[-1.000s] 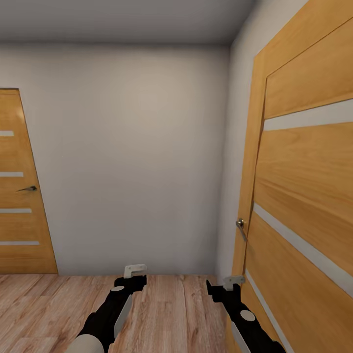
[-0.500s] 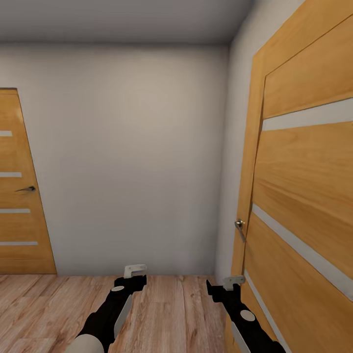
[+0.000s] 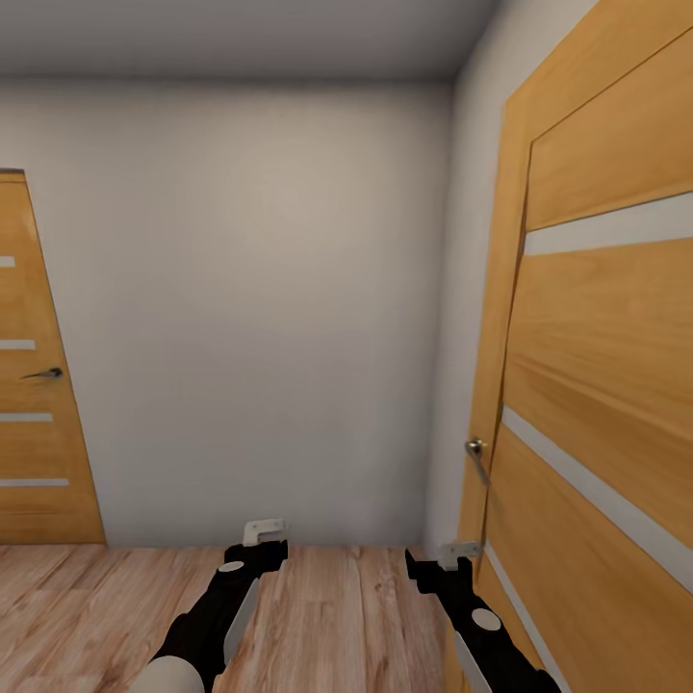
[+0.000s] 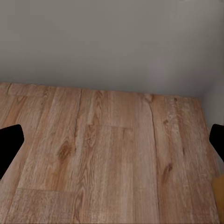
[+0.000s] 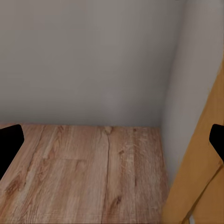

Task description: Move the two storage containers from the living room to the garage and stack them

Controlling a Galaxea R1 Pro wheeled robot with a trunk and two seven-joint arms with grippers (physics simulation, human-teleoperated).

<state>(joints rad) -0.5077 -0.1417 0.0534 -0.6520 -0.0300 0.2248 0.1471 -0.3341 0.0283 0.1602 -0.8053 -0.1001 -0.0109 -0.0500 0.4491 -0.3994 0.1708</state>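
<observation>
The robot is standing in a small hallway corner, facing a plain white-grey wall (image 3: 269, 308) that is meeting a light wood plank floor (image 3: 327, 616) along its base. A large honey-coloured wooden door with pale horizontal stripes (image 3: 597, 385) is filling the right side of the head view, its metal lever handle (image 3: 475, 450) sitting near the door's left edge, close above the right arm. A second striped wooden door (image 3: 34, 414) with a dark handle (image 3: 43, 373) is standing at the far left edge of the wall.

Both black arms are being held low and forward, tucked in and level, which looks like a carrying-free travel pose suited to driving through tight passages. The left gripper (image 3: 265, 531) is pointing at the bare floor near the wall's base; the right gripper (image 3: 460, 551) is hanging just beside the bottom corner of the large door. In each wrist view the dark fingertips (image 4: 10, 140) (image 5: 10, 140) are sitting at opposite edges with only planks and wall, and in the right view part of the large door, between them, so both grippers are spread wide and holding nothing.

Neither orange-red container is appearing here, so the robot is judged to be on its way to fetch one.

Compared with a second ago, the whole view is sliding slightly: the left door is slipping further toward the frame edge and the right door's handle is sitting lower, suggesting the camera is edging forward.
</observation>
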